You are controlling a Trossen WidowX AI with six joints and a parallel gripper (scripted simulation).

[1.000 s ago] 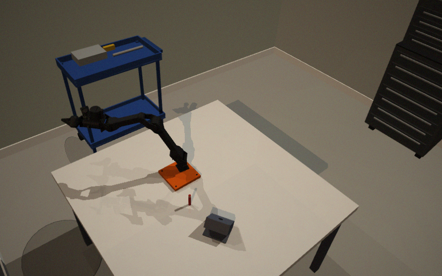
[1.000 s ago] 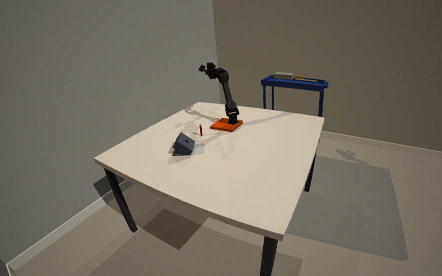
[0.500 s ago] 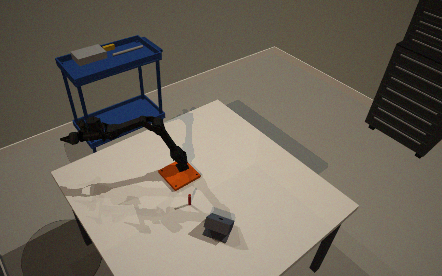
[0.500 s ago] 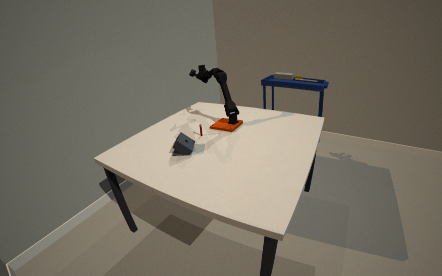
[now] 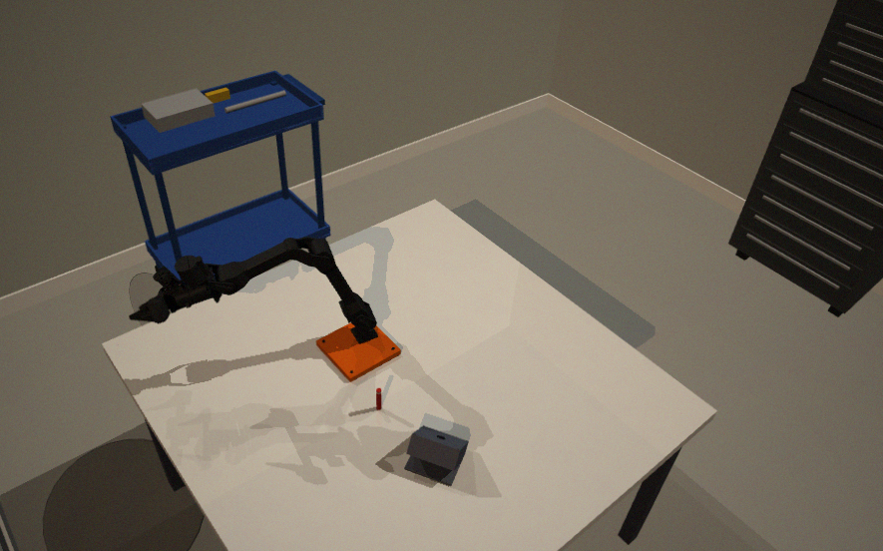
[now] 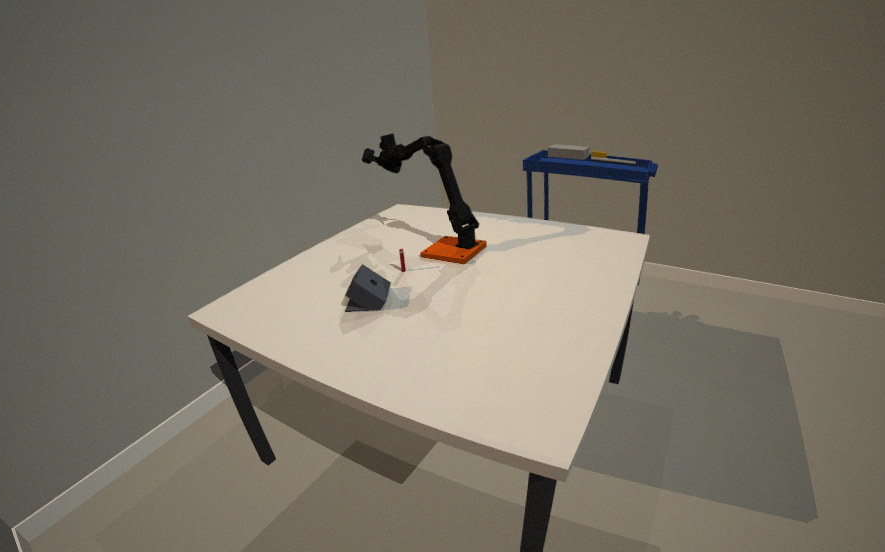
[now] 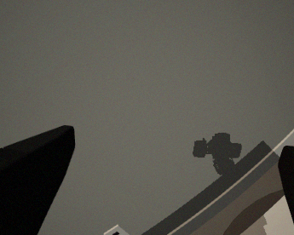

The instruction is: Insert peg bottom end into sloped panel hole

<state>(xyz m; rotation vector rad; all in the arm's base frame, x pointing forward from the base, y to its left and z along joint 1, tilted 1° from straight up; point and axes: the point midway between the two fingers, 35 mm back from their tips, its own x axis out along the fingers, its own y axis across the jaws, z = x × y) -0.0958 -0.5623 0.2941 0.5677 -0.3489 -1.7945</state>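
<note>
A thin red peg (image 5: 378, 399) (image 6: 402, 260) stands upright on the table, between the robot base and a dark grey block (image 5: 434, 448) (image 6: 365, 291). The block's sloped face has one small dark hole (image 5: 440, 437) (image 6: 373, 281). The hole's exact shape is too small to tell. My gripper (image 5: 137, 315) (image 6: 366, 156) (image 7: 181, 147) is open, with nothing between its fingers. It is raised high, well away from the peg and block, and points out sideways. The wrist view shows mostly wall between the wide-set fingers, and neither peg nor block can be made out there.
The orange base plate (image 5: 350, 365) (image 6: 440, 254) bears the arm, close to the peg. A blue cart (image 5: 239, 140) (image 6: 589, 170) with a grey box on top stands beyond the table. A dark drawer cabinet (image 5: 834, 185) stands far right in the top view.
</note>
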